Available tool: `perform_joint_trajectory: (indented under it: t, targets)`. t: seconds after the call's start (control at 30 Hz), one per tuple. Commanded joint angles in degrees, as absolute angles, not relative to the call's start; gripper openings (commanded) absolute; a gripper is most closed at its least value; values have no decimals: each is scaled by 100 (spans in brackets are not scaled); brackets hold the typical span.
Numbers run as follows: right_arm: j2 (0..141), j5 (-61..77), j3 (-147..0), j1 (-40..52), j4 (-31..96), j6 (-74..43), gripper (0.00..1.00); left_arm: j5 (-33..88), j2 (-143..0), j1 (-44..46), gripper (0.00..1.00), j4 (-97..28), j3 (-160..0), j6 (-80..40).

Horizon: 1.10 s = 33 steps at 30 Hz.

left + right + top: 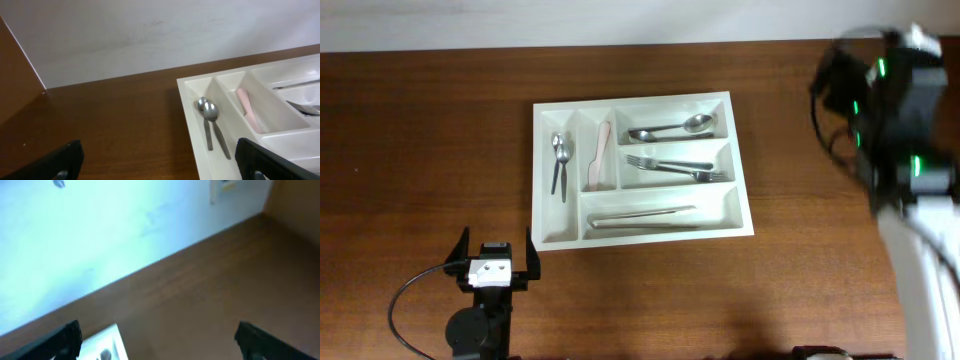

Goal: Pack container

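The container (738,160) is a large white cutlery tray in the middle of the brown table. It holds two small spoons (559,160), a pink utensil (599,158), two larger spoons (672,128), forks (675,166) and knives (642,217). My left gripper (498,258) is open and empty, just below the tray's near left corner. In the left wrist view the tray (192,112) lies ahead to the right with the small spoons (211,122). My right gripper (157,342) is open and empty; its arm (895,95) is raised, blurred, right of the tray. A tray corner (107,337) shows below.
A white wall (150,35) runs behind the table's far edge. The right arm's white base link (930,270) stands at the right side. A black cable (410,295) loops left of the left arm's base.
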<state>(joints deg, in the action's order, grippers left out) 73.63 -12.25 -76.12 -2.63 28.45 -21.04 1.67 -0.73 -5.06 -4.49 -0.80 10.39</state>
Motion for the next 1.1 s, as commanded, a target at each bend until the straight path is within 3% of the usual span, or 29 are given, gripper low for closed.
perform_joint_trajectory:
  t: [0.0,0.27,0.6,1.07]
  targets:
    - [6611,-1243,-6259,-259,2405,-2141,99,231,-30,-541,99,-458,-47,969]
    - [4383,-596,-3896,-257,1236,-1247,99,231,-30,-541,99,-458,-47,969]
    - [2016,-602,-1243,-137,-204,-1243,99,231,-30,-541,99,-458,-47,969]
    - [755,-644,-980,224,1120,-1223,99,228,-30,-541,99,-458,-47,969]
